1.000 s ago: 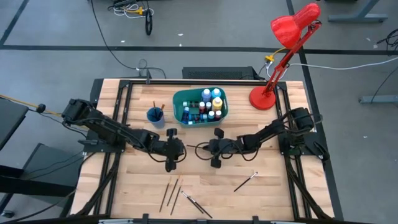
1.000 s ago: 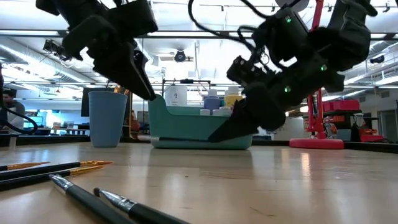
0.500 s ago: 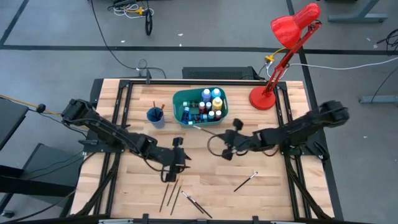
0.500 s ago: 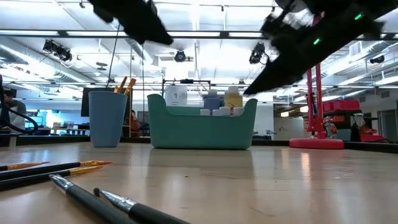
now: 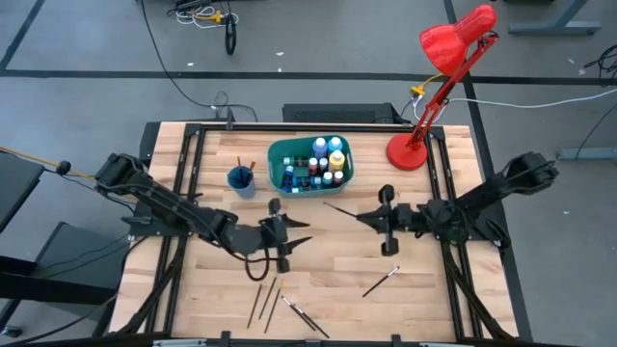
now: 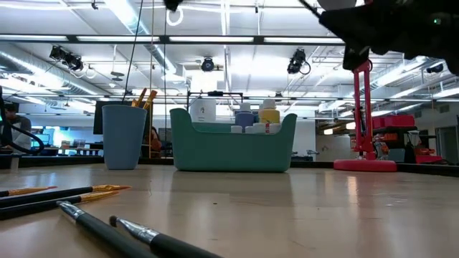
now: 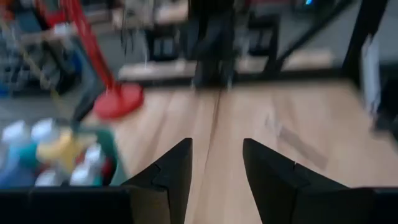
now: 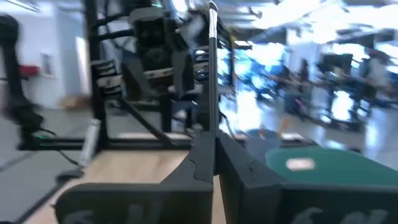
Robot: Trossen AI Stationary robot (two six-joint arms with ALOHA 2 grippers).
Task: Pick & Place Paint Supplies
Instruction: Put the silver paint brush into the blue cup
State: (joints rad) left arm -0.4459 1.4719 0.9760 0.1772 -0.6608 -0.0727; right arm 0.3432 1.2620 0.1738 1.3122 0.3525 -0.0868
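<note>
My right gripper (image 5: 369,219) hangs above the table right of centre, shut on a thin dark brush (image 5: 345,210) whose free end points toward the teal bin (image 5: 289,152). The bin holds several paint bottles (image 5: 326,159). My left gripper (image 5: 301,232) hovers left of centre, open, with nothing between its fingers (image 7: 176,174). Five brushes (image 5: 266,299) lie flat near the front edge, and one more (image 5: 381,281) lies to their right. The blue cup (image 5: 241,178) stands left of the bin with brushes (image 6: 143,97) in it. My right gripper pinches the brush's shaft (image 8: 212,115) between its two shut fingers. The fingers come roughly level from the table's right and the brush runs on along them, sticking out past the tips. The brush is lifted clear of the table.
A red desk lamp (image 5: 409,151) stands at the far right, its arm reaching over the table edge. Black rails (image 5: 189,164) run along both table sides. Bare wood lies between the two grippers and in front of the bin.
My right gripper has drawn back from the table's centre toward the right edge and risen, tipping its fingers up, with the brush carried along clear of the table. My left gripper has risen and swung level, now pointing toward the table's right.
</note>
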